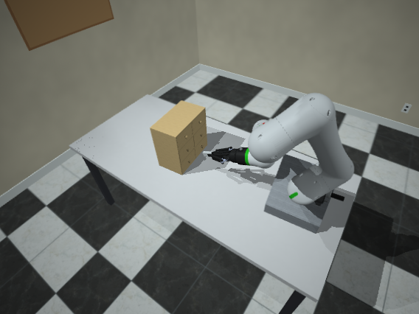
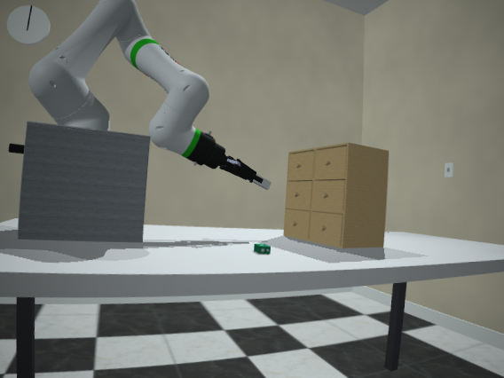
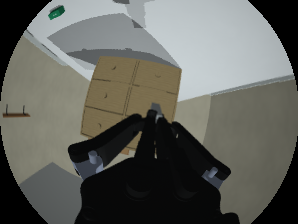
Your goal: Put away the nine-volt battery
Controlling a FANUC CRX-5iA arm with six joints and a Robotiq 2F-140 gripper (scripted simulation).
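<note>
Battery: the green nine-volt battery (image 2: 262,248) lay on the table (image 2: 186,266), just in front of the chest's near-left corner, apart from it.
Battery axis: too small to read a long axis; two pale terminals faced the exterior camera.
Chest: the small chest (image 2: 364,195) stood to the right, six drawers in two columns, all looking flush with its front.
Matching drawer: could not tell which one held the other battery; nothing inside showed.
Gripper: the gripper (image 2: 263,181) hung in the air left of the chest front, level with the middle drawer row, not touching it.
Fingers: pressed together with nothing between them.
Key relation: the battery lay off to the exterior camera's side of the fingertips, well under them; the drawer fronts lay to their right.
Judgement: no drawer was open yet, so the next move likely called for a drawer knob (image 2: 297,194), not the battery.
Arm base: grey pedestal (image 2: 31,222) at far left.
</note>
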